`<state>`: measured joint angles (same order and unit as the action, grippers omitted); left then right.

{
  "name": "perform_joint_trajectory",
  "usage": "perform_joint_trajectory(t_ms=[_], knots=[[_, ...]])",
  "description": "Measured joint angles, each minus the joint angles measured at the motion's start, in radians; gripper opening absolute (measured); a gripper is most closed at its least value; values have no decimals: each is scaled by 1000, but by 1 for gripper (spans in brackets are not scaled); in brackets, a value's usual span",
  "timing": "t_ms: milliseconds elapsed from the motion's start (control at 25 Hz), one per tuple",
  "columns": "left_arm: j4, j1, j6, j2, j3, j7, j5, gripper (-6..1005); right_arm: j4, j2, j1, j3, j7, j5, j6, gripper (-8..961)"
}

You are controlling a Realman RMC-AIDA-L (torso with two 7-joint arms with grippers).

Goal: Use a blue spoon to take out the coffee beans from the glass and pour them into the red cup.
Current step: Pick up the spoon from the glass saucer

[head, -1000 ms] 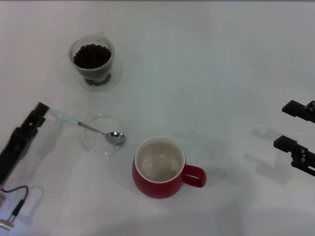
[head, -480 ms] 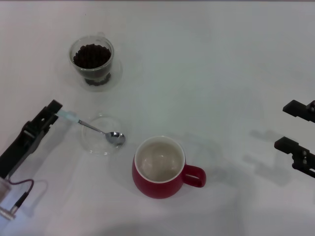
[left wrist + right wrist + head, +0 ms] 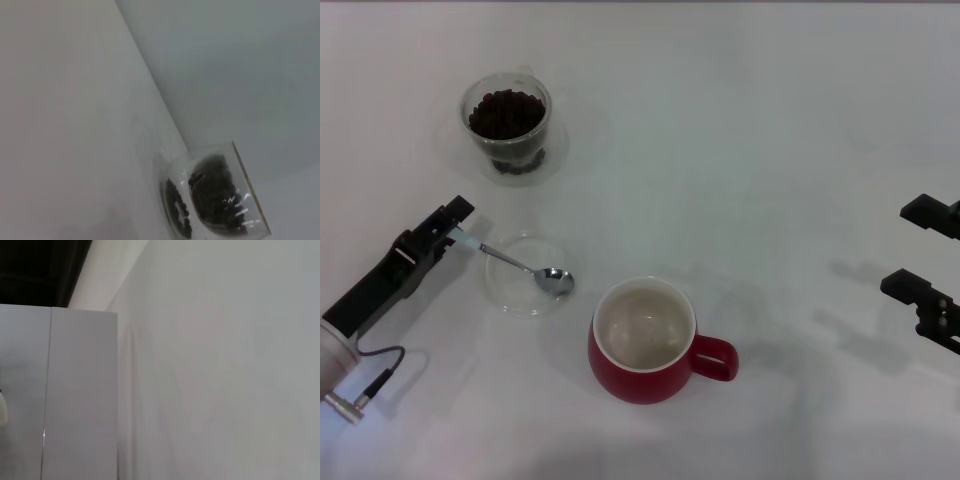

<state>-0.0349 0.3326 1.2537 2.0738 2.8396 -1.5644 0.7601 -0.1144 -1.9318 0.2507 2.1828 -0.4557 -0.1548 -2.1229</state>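
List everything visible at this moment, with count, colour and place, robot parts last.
glass: 1, clear, far left of the table.
beans: a heap, dark brown, inside the glass.
spoon: 1, metal bowl with pale blue handle, bowl resting in the dish, handle pointing toward the left hand.
dish: 1, clear, flat and round, left of the cup.
cup: 1, dark red with cream inside, near centre, no beans in it, handle pointing right.
table: 1, white, under everything.
left hand: 1, black, at the end of the spoon handle; grip cannot be judged.
right hand: 1, black, open, at the right edge, away from the objects.
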Motion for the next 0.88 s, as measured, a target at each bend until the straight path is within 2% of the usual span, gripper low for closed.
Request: perform_joint_trajectory(t_ms=[560,760,880], knots=[[14,26,-1,0,3,-6,-2,549,4,-3,8,0,-4,45,2,645],[21,17,-1,1,-7,1,11,316,7,-4,11,0,-5,51,10,644],[24,17,-1,1,-8,1,12,221,7,-4,13,0,-5,58,11,644]])
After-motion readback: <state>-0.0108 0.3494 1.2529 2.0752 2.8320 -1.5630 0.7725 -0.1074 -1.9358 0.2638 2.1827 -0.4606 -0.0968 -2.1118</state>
